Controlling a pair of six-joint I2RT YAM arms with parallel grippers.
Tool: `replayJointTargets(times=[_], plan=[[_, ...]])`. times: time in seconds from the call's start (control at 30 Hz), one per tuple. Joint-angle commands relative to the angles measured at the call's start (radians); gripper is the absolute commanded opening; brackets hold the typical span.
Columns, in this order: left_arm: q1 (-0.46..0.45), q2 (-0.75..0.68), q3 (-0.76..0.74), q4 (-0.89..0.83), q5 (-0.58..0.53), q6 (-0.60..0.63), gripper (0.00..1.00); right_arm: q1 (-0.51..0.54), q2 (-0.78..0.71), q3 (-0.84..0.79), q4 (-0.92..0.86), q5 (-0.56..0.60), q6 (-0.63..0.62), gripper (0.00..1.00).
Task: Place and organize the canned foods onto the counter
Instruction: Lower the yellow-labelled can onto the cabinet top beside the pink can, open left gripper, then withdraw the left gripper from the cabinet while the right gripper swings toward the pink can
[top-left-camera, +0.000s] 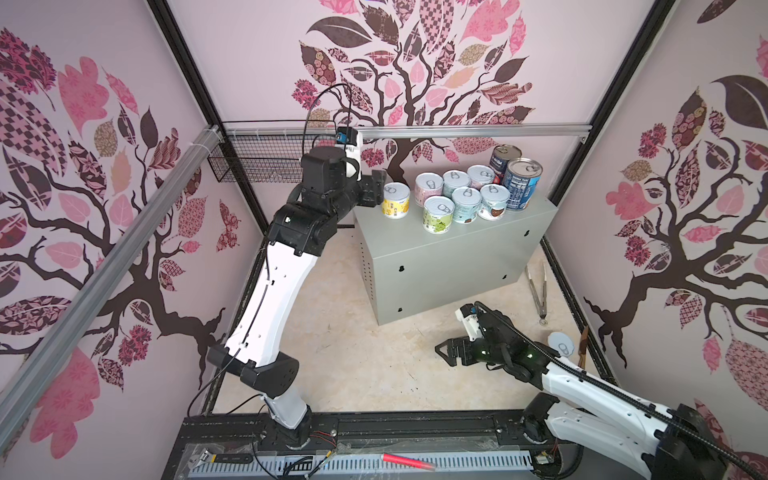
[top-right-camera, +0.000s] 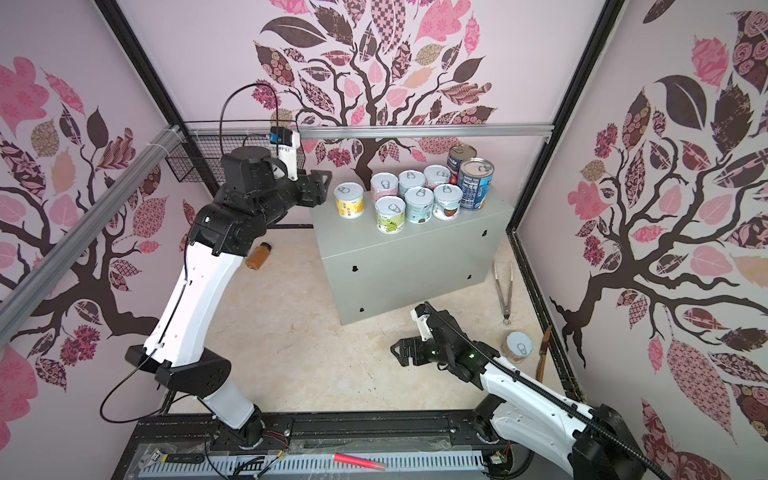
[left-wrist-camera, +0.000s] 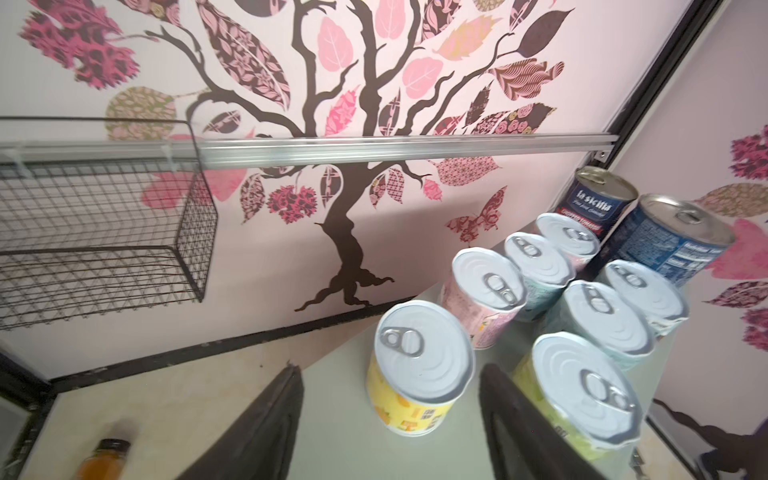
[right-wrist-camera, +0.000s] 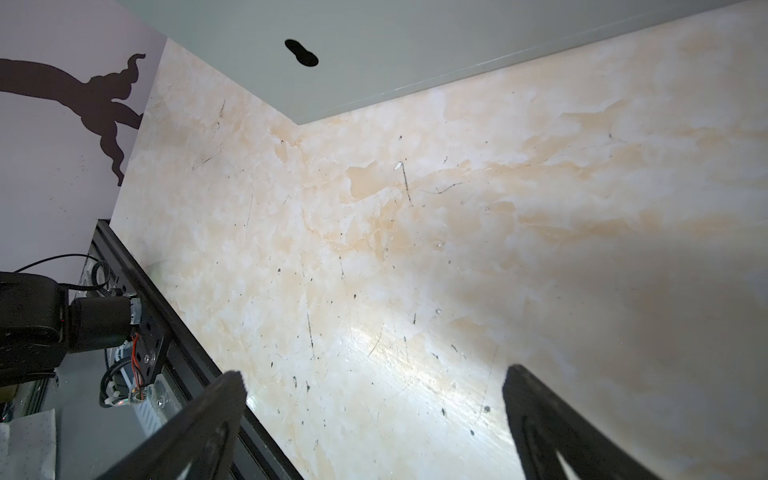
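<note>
The grey counter carries two tall cans at its far right corner and several short white-lidded cans in two rows beside them. A yellow-labelled can stands alone at the left end of the top, also the nearest can in the left wrist view. My left gripper hovers just left of it, jaws apart, touching nothing. One more short can stands on the floor at the right. My right gripper is open and empty above the floor.
A black wire basket hangs on the back wall at the left. An amber bottle lies on the floor under the left arm. Metal tongs and a wooden-handled tool lie along the right wall.
</note>
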Motion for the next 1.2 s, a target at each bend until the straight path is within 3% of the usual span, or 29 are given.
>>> replayJointTargets(times=[0.0,0.3,0.6,1.0,1.17], plan=[[0.011,-0.013,-0.104,0.037,-0.026,-0.015,0.55,0.0,-0.016,0.022,-0.006,0.01,0.016,1.0],[0.014,0.01,-0.206,0.085,-0.02,-0.031,0.48,0.0,-0.023,0.018,-0.014,0.013,0.02,1.0],[0.014,0.063,-0.199,0.113,-0.004,-0.048,0.46,-0.001,-0.024,0.013,-0.019,0.016,0.018,1.0],[0.014,0.112,-0.165,0.132,0.023,-0.072,0.46,0.0,-0.032,0.013,-0.031,0.029,0.021,1.0],[0.015,0.088,-0.17,0.123,-0.001,-0.064,0.52,-0.001,-0.046,0.034,-0.069,0.078,0.041,1.0]])
